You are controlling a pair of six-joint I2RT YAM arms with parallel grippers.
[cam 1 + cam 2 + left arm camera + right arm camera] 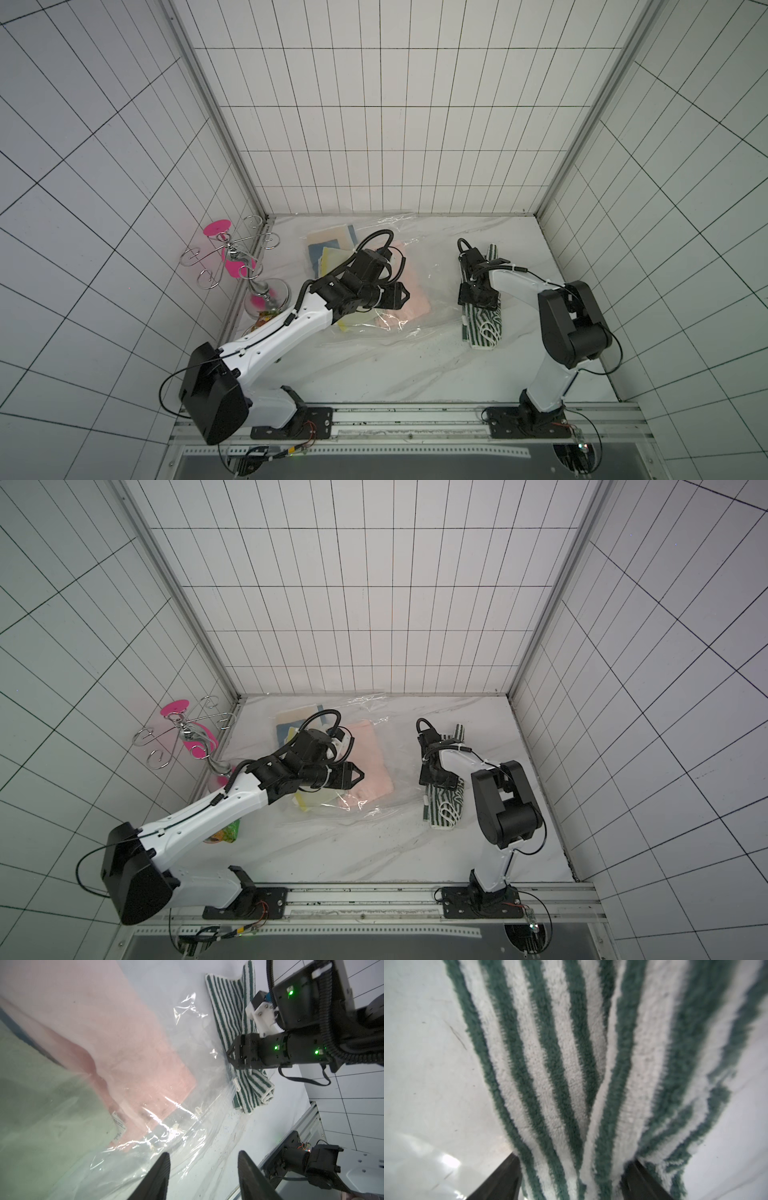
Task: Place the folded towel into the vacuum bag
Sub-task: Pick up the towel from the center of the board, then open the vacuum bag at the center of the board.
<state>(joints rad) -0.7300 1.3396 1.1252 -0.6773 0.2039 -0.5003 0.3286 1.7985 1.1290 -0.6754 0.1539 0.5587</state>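
1. At the far left, close to the wall, a wire stand (232, 257) is set out of the working area. I think it has no part in this job
2. The left gripper (202, 1155) hangs well above the vacuum bag (374, 332). Its jaws are parted and nothing is between them. I judge it is placed there to catch the plastic and lift the mouth of the bag
3. The vacuum bag lies flat and crinkled in the middle of the table (415, 374). Through the plastic I see a pink towel (417, 305) toward its right side. A yellow cloth (332, 255) and a blue cloth (316, 251) are toward its left, partly one over another
4. The edge of the bag that carries a small white clip (236, 1084) lies just beside the folded towel (484, 332) — so the opening seems to face the towel, which makes the way in short
5. The folded towel, with green and white stripes, lies on the table to the right of the bag. It is outside the bag, not yet put in
6. The right gripper (574, 1158) is down on this towel, with one finger on each side of a gathered fold. The jaws stand apart and cloth fills the gap — whether they pinch it or only straddle it, I cannot tell. It sits near the middle of the towel's length, probably so that the fold does not fall open when carried
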